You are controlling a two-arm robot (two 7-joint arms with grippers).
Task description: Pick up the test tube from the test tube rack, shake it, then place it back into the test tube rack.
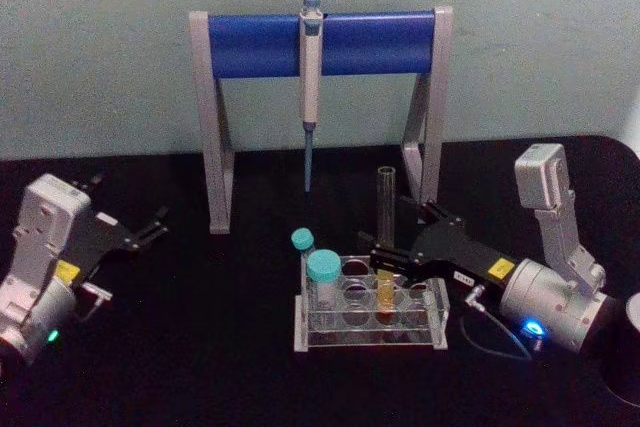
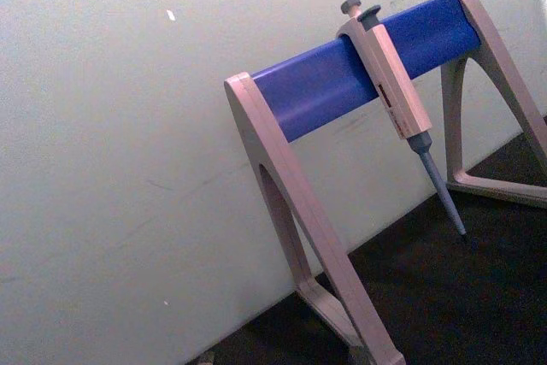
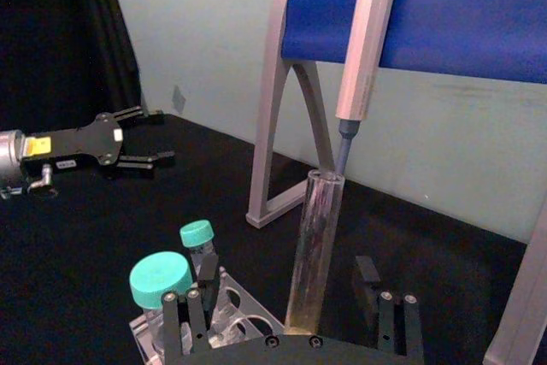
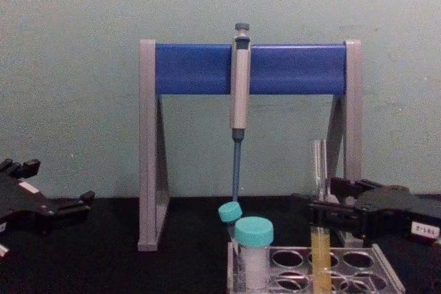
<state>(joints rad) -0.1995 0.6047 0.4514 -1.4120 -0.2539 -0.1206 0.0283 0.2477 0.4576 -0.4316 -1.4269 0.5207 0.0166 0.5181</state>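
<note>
Head view: test tube standing upright in test tube rack, in a hole toward the rack's 3 o'clock side, yellow liquid low in the tube. Right gripper reaching in from 3 o'clock, fingers spread on either side of the tube, not pressed on the glass. Two teal-capped vials seated at the rack's 9 o'clock end. Left gripper parked well off at 9 o'clock, fingers parted, holding nothing. Grey stand with blue crossbar at 12 o'clock, pipette hanging from it.

Left wrist view: stand and hanging pipette against pale wall, over black table.

Right wrist view: tube rising between the right gripper's own fingers, gap visible on both sides. Teal-capped vials in rack beside it. Left gripper farther off, open.

Chest view: tube upright in rack, at the rack's 3 o'clock side. Right gripper level with the tube's mid height, reaching in from 3 o'clock. Left gripper at 9 o'clock edge, idle.
</note>
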